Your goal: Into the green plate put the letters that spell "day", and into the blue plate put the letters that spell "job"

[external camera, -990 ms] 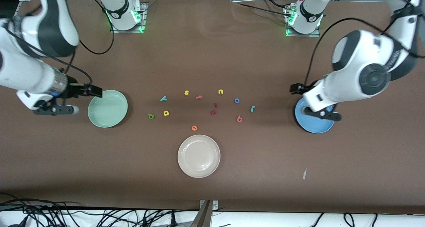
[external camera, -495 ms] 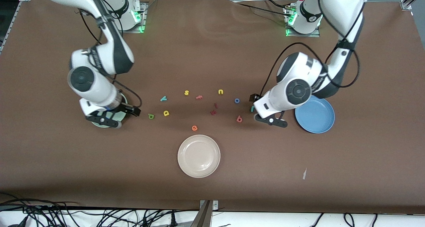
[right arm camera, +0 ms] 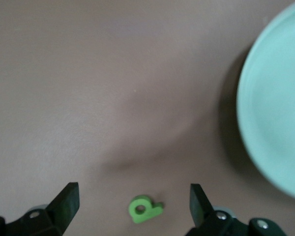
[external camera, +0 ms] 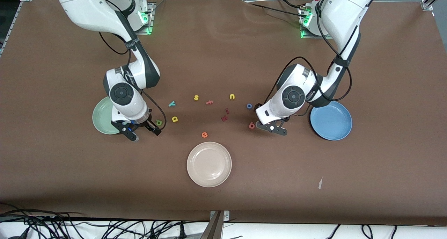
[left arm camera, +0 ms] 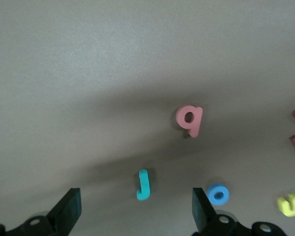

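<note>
- The table (external camera: 223, 40) wears a matt brown covering, cloth-like, faintly rippled toward the arms' bases.
- The green plate (external camera: 101, 118), the blue plate (external camera: 331, 122) and the cream-white plate (external camera: 209, 164) look smooth with a soft sheen, like glazed ceramic or plastic.
- The green d (right arm camera: 144, 209), teal j (left arm camera: 143, 185), pink b (left arm camera: 189, 119) and blue o (left arm camera: 218, 193) look like matt foam.
- The arm shells (external camera: 125, 99) are glossy white plastic; the right gripper's fingers (right arm camera: 66, 201) are matt black.

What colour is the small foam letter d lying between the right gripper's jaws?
Green; the small foam letter d shows best in the right wrist view.
</note>
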You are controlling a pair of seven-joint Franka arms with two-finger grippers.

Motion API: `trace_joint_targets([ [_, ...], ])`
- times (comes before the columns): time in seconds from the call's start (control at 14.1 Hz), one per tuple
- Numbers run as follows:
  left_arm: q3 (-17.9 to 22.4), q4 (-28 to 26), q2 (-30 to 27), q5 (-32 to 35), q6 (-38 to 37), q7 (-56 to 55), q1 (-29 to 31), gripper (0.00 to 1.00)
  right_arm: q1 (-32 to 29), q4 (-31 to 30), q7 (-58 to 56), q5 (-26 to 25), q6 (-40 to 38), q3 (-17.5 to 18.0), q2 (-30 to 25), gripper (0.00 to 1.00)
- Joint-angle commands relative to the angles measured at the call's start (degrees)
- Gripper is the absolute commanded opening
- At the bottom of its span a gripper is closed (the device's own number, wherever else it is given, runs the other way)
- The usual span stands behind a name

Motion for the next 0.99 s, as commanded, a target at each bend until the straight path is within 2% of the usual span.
trace_joint_targets([
  [0.0, 0.39, -2.75, 0.66, 5.45, 4.25, -4.23, -1.17, 0.95, 3.47, 0.18, 14.84, -0.71, 1.66, -0.28, 2.15, 0.99],
  [0.07, 0.39, -2.75, 1.1, 5.9, 4.52, -4.94, -1.26, 0.94, 3.65, 0.09, 18.1, -0.71, 2.54, -0.28, 2.42, 0.94],
  [0.28, 0.48, -2.84, 1.9, 5.99, 5.05, -5.04, -1.87, 0.88, 3.66, -1.4, 21.39, -0.71, 2.64, -0.28, 2.07, 0.92],
  [0.57, 0.56, -3.89, 1.9, 6.17, 5.05, -4.95, -2.4, 0.63, 3.31, -2.54, 21.39, -0.54, 3.25, -0.46, 1.8, 0.87],
  [0.71, 0.57, -4.42, 1.9, 8.09, 5.05, -5.39, -2.49, 0.57, 3.13, -4.03, 21.47, -0.28, 6.22, -0.46, 1.81, 0.81],
  [0.78, 0.48, -4.94, 1.9, 9.41, 5.05, -6.61, -2.49, 0.54, 2.95, -4.13, 21.47, -0.27, 6.41, -0.55, 1.72, 0.7],
  [0.92, 0.39, -5.12, 1.9, 9.69, 5.05, -7.32, -2.49, 0.4, 2.86, -4.13, 21.47, -0.27, 6.42, -0.64, 1.63, 0.48],
])
